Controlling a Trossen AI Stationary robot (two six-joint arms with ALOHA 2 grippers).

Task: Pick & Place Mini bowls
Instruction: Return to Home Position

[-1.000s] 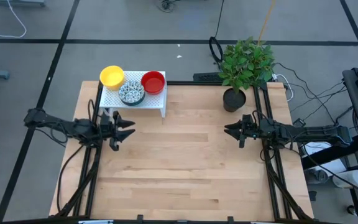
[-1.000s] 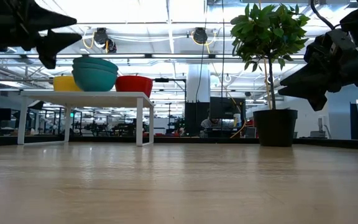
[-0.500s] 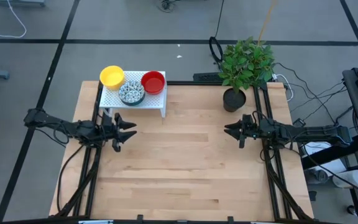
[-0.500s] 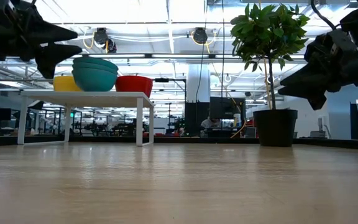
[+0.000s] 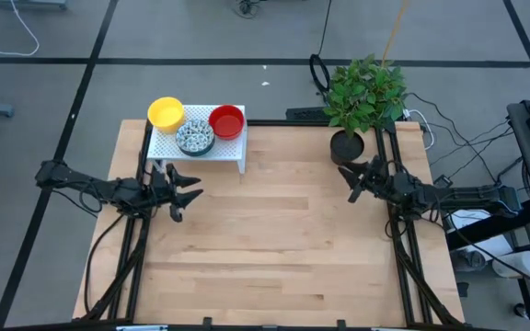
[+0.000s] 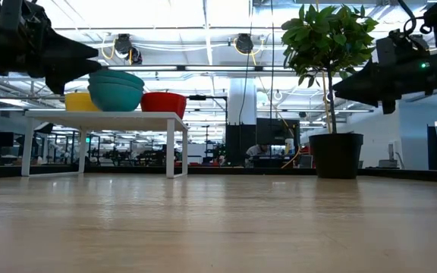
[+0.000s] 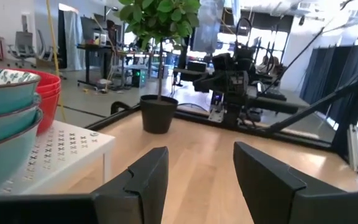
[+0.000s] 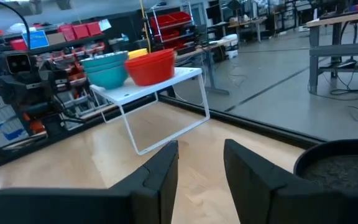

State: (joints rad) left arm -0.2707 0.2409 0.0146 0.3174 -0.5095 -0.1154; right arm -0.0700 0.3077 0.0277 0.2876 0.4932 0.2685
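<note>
Three stacks of mini bowls rest on a white perforated rack (image 5: 212, 147) at the table's far left: yellow (image 5: 166, 113), speckled with teal outsides (image 5: 194, 137), and red (image 5: 226, 120). They also show in the low view: yellow (image 6: 77, 101), teal (image 6: 116, 91), red (image 6: 163, 103). My left gripper (image 5: 190, 195) hovers open and empty just near of the rack; in its wrist view (image 7: 197, 180) the speckled stack (image 7: 5, 118) is close by. My right gripper (image 5: 352, 179) hovers open and empty at the table's right, pointing toward the rack (image 8: 148, 90).
A potted plant in a black pot (image 5: 346, 147) stands at the far right, close beside my right gripper; its rim shows in the right wrist view (image 8: 347, 168). The wooden tabletop (image 5: 274, 239) lies bare between the arms and toward the near edge.
My right gripper has gone up and toward the table's far edge, turning to point slantwise at the rack. Its fingers stay apart. The bowls have not moved.
</note>
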